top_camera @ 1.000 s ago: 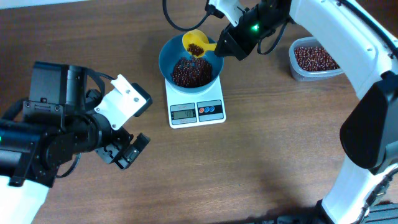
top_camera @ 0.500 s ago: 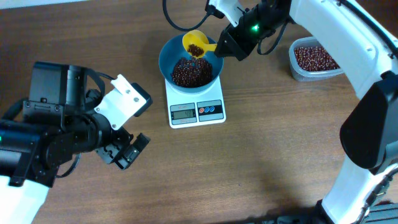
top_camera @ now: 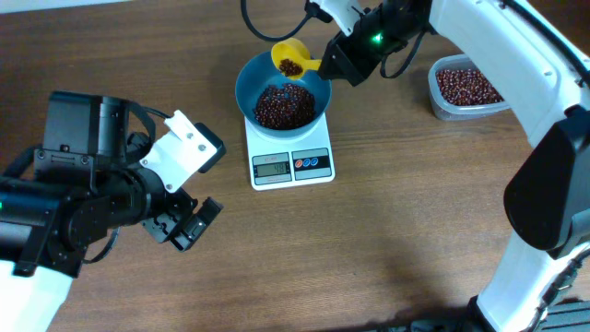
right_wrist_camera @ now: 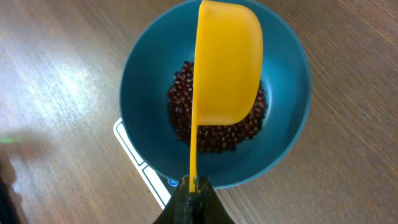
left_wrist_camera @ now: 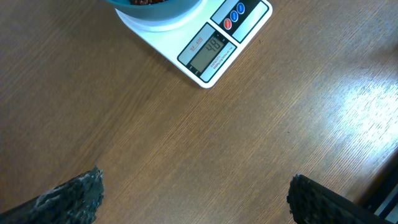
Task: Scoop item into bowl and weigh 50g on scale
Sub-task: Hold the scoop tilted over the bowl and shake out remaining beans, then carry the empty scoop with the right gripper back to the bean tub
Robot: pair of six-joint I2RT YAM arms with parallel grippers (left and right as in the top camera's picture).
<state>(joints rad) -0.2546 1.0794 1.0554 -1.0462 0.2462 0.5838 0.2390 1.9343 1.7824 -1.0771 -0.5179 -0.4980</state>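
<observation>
The blue bowl (top_camera: 315, 98) sits on the white scale (top_camera: 290, 166) and holds a heap of red-brown beans (top_camera: 283, 106). My right gripper (top_camera: 325, 65) is shut on the handle of a yellow scoop (top_camera: 290, 61), held over the bowl's far rim with some beans in it. In the right wrist view the scoop (right_wrist_camera: 227, 62) covers the middle of the bowl (right_wrist_camera: 140, 87) and its beans (right_wrist_camera: 180, 112), with my right gripper (right_wrist_camera: 194, 185) pinching the thin handle. My left gripper (top_camera: 187, 225) is open and empty over bare table. The left wrist view shows the scale (left_wrist_camera: 205, 46) and the bowl's edge (left_wrist_camera: 155, 5).
A clear plastic tub (top_camera: 441, 104) of more beans (top_camera: 466, 86) stands at the right back of the table. The wooden table (top_camera: 387, 231) stretches in front of the scale. The scale's display (left_wrist_camera: 209, 51) reads about 48.
The yellow scoop has moved slightly back toward the bowl's far rim. The left arm has not moved.
</observation>
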